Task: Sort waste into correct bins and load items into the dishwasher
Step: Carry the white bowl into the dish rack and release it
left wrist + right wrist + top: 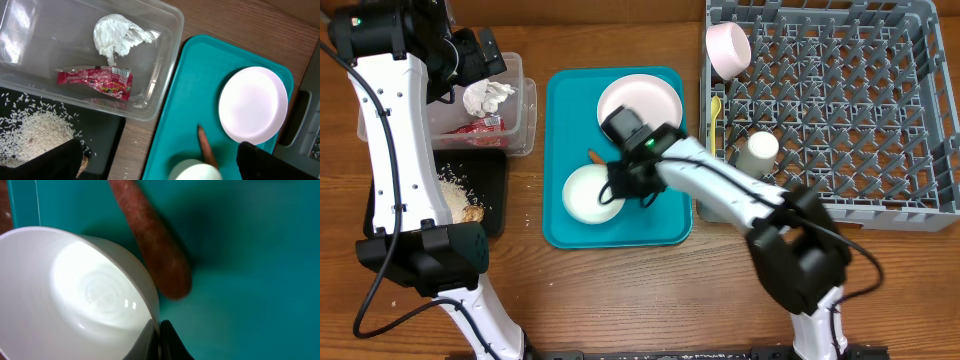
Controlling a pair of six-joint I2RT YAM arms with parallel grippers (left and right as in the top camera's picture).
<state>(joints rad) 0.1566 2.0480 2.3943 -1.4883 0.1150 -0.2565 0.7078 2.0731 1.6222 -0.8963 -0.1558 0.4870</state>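
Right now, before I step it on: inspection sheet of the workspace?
Surface: wooden table, teal tray in the middle.
Job's things: napkin and wrapper in tub; rice and clump on black tray; stick, plate and bowl on teal tray; rack bowl and cup in rack.
Clutter: yellow utensil at rack's left side, kind unclear.
Grippers: left gripper open above tub; right gripper shut on bowl's rim.
Cables: black cables along both arms.
Surroundings: nothing seen.
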